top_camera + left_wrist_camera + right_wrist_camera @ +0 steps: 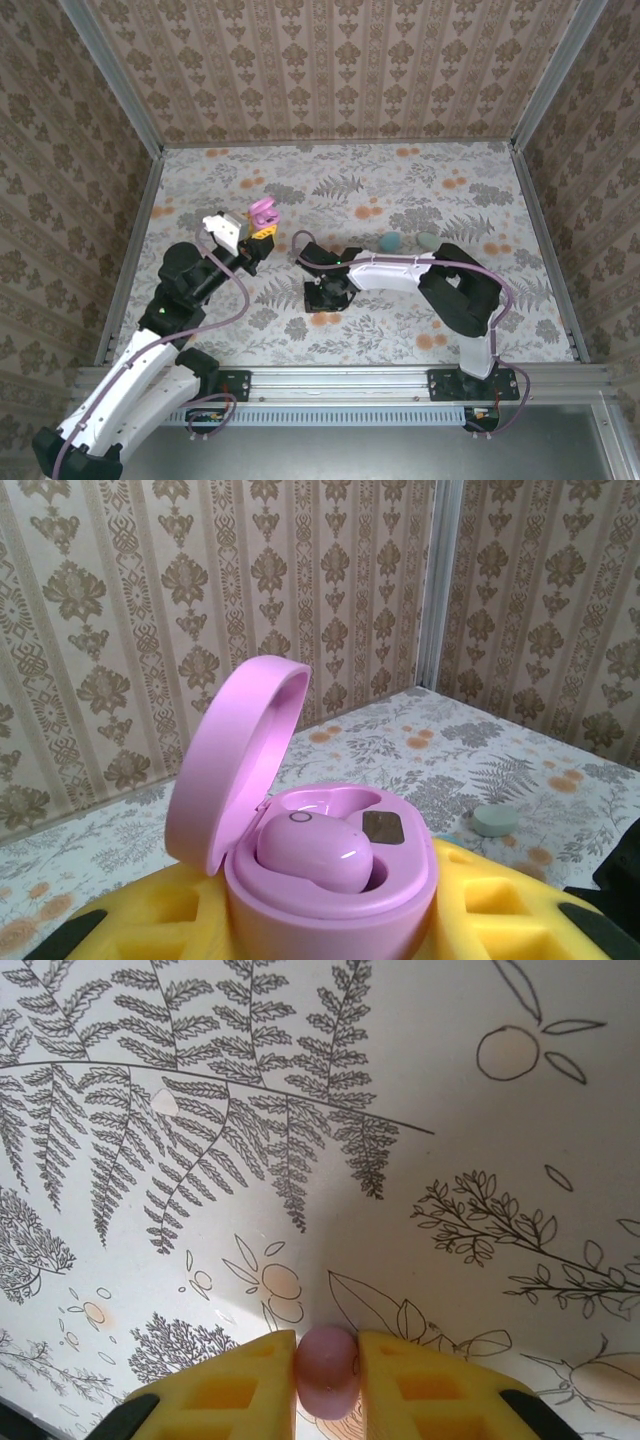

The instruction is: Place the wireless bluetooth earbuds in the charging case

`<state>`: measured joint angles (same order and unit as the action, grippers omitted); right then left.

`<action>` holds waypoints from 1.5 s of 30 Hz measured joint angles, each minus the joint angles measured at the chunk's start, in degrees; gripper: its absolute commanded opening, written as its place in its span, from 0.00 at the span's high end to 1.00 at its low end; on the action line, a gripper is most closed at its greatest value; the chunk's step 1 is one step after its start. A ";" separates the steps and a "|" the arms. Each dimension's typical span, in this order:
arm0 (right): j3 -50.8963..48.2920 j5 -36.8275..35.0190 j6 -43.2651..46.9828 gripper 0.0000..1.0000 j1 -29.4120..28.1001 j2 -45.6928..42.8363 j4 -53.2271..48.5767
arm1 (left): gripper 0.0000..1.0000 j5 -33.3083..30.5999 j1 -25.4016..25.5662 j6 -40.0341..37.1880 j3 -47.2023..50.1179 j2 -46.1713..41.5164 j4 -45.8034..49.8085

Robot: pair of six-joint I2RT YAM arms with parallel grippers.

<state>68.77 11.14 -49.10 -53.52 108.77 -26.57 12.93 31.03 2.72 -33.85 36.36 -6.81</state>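
3 walls (340,70) papered in a beige damask stripe enclosed the table, joined at the corners by grey metal posts (553,75). A pale cloth (400,320) printed with ferns and orange flowers covered the tabletop. An aluminium rail (340,375) ran along the near edge. The light seemed even, with soft shadows.

the left arm (150,350) rises from its base at the lower left of the top view and reaches forward and inward, forearm angled up. the left gripper (262,232) is lifted high, its yellow pads (150,920) closed around the base of a pink charging case (330,880). the right arm (400,270) bends sharply at the elbow and stretches leftward, forearm nearly level and low. the right gripper (327,1375) points down, its two yellow fingers (240,1395) pressed against both sides of a pink earbud (327,1360), pinching it.
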 measured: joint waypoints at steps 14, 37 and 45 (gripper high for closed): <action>-3.10 -6.69 4.55 0.77 5.77 -22.99 -6.45 | 0.68 4.39 0.11 -1.49 0.96 10.03 -1.49; 9.20 -8.15 12.66 0.77 8.85 -31.30 -13.64 | 0.68 14.40 6.03 -7.50 2.32 19.78 -7.82; 9.49 -7.04 12.96 0.77 8.85 -29.44 -12.44 | 0.68 15.37 6.14 -7.50 1.73 20.44 -8.57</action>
<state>78.26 4.10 -36.14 -44.66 79.33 -39.00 28.29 37.17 -4.78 -32.12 56.80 -15.38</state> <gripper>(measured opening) 0.228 0.362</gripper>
